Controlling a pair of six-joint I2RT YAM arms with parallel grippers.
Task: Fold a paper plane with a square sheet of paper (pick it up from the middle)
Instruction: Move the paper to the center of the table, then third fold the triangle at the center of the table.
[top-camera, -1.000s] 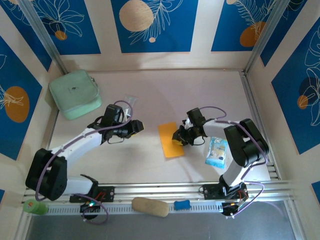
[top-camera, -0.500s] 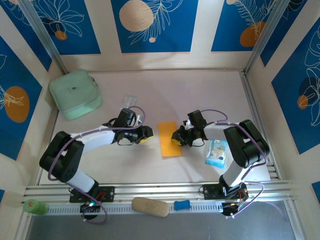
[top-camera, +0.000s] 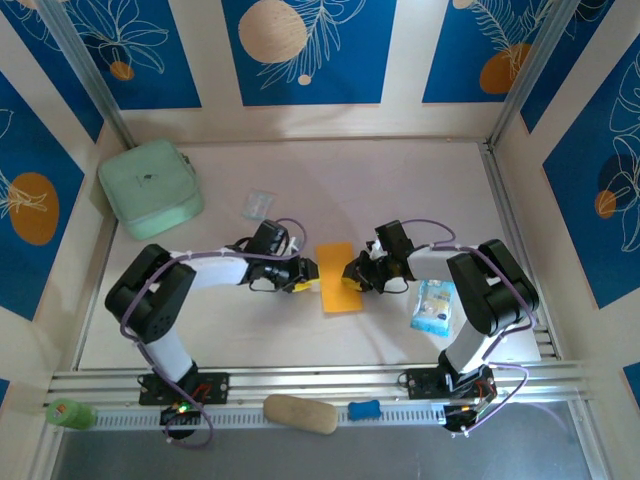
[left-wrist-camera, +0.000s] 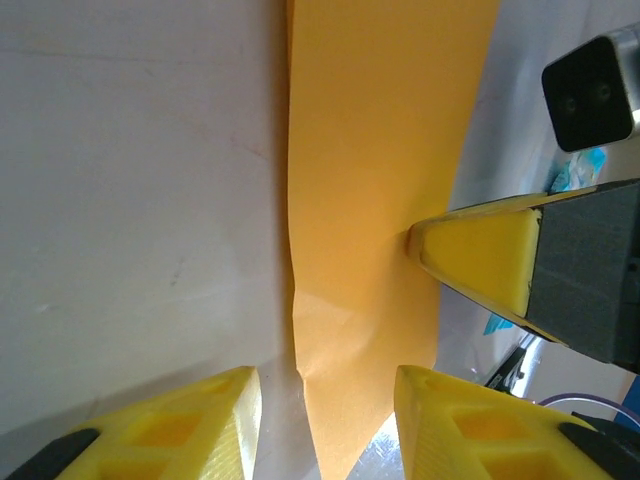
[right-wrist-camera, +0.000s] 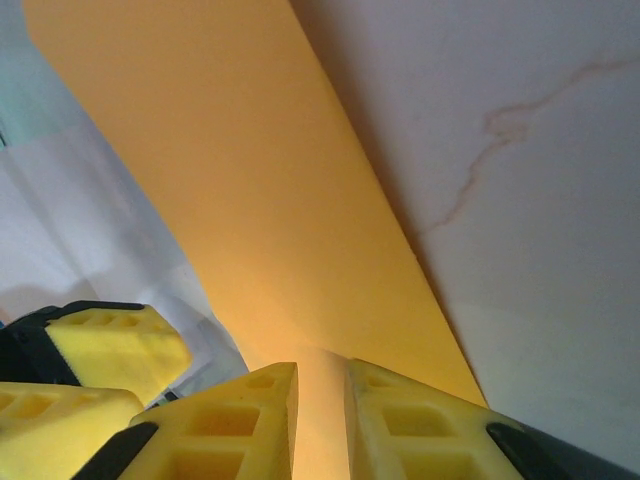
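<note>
— Containers?
— One mint-green soft pouch (top-camera: 150, 188), back left, closed; contents unseen.
— Paper?
— Folded orange-yellow paper sheet (top-camera: 338, 282), centre. The right gripper (top-camera: 353, 273) pinches its edge; the left gripper (top-camera: 309, 275), newly arrived, fingers apart.

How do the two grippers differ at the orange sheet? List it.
The left gripper is open, fingers astride one edge of the square sheet of paper; the right gripper is shut on the opposite edge. The left gripper reaches in from the sheet's left, the right gripper from its right. Both meet the sheet about midway along its sides.
</note>
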